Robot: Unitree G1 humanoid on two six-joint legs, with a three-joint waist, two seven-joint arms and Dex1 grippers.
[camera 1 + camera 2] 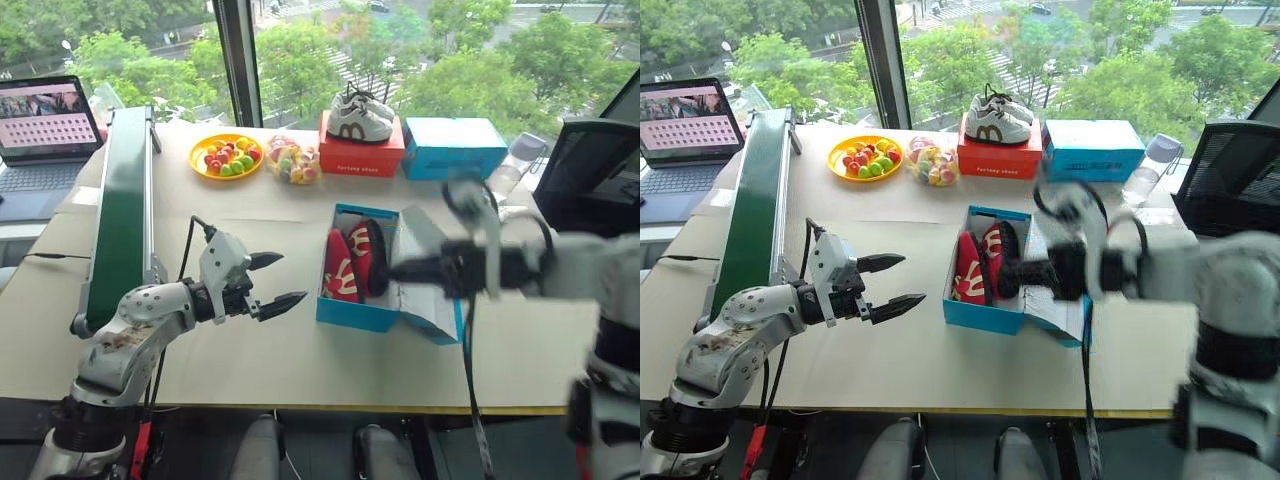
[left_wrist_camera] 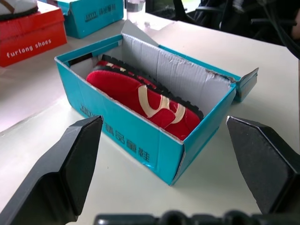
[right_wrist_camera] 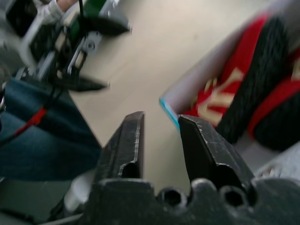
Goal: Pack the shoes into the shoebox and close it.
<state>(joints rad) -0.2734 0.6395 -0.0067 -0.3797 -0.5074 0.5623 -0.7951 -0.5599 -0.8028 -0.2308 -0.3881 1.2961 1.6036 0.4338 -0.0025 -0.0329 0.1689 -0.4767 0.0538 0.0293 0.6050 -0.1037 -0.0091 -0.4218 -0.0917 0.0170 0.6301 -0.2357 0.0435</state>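
I see the tabletop (image 1: pixel 250 350) spread wide in front of me, with a long green conveyor (image 1: pixel 120 210) running along its left side and a laptop (image 1: pixel 45 125) beyond that. Near the middle sits the shoebox (image 1: pixel 355 312), bright blue and white inside, its lid (image 1: pixel 428 300) hanging open off the right side. The shoes (image 2: pixel 140 96) are both inside it, standing on their sides, red with pale markings and black soles.

At the far edge I see a red box (image 1: pixel 360 158) carrying white sneakers (image 1: pixel 358 118), another blue box (image 1: pixel 455 148) just to its right, a yellow plate of fruit (image 1: pixel 226 156) and a bag of sweets (image 1: pixel 292 160).

My left gripper (image 1: pixel 275 282) hovers over bare tabletop to the left of the shoebox, apart from it, its fingers (image 2: pixel 65 164) spread wide and holding nothing. My right gripper (image 3: pixel 161 140) hangs above the right side of the shoebox, pointing left across it, its fingers (image 3: pixel 126 145) drawn narrow with a slim gap and nothing between them.
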